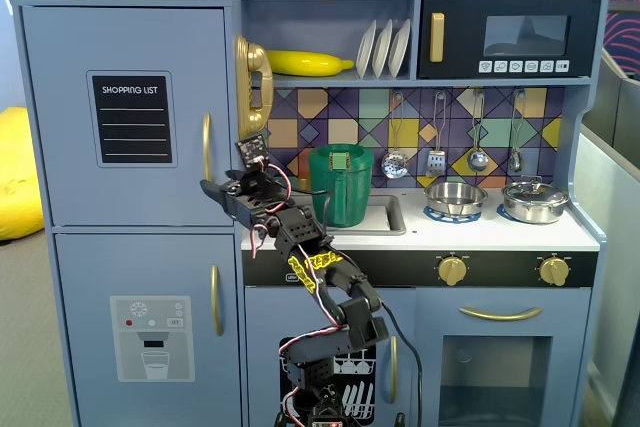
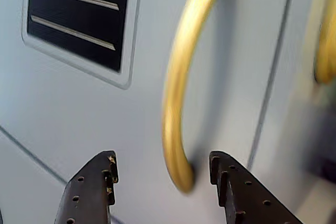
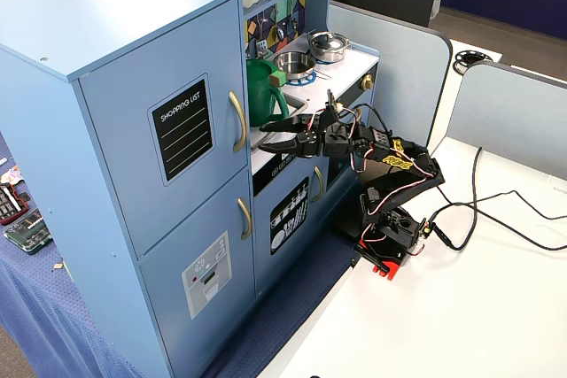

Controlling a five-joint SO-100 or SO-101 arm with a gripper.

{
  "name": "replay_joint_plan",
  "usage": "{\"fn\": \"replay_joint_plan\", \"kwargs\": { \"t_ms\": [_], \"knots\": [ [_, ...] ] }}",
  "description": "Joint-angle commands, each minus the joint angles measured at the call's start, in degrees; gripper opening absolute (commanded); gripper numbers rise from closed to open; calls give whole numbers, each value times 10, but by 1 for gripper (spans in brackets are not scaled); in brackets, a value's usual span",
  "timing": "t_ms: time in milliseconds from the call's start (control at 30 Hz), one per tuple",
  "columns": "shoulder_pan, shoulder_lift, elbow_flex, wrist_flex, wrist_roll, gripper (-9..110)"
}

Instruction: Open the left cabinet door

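The left cabinet door [image 1: 130, 117] is blue-grey with a black "SHOPPING LIST" panel and a vertical curved gold handle [image 1: 207, 147]. It stands shut, flush with the cabinet front. It also shows in the other fixed view [image 3: 168, 148] and fills the wrist view [image 2: 79, 108]. My black gripper [image 1: 207, 188] is open, reaching level at the handle's lower end. In the wrist view the handle [image 2: 181, 93] curves down between the jaws of my gripper [image 2: 163, 161], nearer the right finger [image 2: 231, 182] and untouched. In the fixed view from the side my gripper [image 3: 264, 135] sits just right of the handle [image 3: 239, 121].
Below is a door with a water-dispenser graphic [image 1: 150, 337]. A green pitcher [image 1: 340, 185] stands in the sink just behind my arm, and a gold phone [image 1: 252, 87] hangs above it. The dishwasher-panel door [image 1: 330, 377] is behind my arm's base. Cables [image 3: 496, 210] trail over the white table.
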Motion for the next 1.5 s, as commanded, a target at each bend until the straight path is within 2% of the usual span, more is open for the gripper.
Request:
{"fn": "replay_joint_plan", "kwargs": {
  "t_ms": [0, 433, 733, 933, 1333, 1467],
  "knots": [
    [-6, -31, -54, -35, 9, 15],
    [-41, -148, -147, -66, -18, 13],
    [-171, -77, -146, 41, -62, 11],
    [-219, -40, -153, 100, -77, 10],
    [-115, 127, -98, 236, -35, 9],
    [-35, 161, -83, 271, -14, 6]
  ]
}}
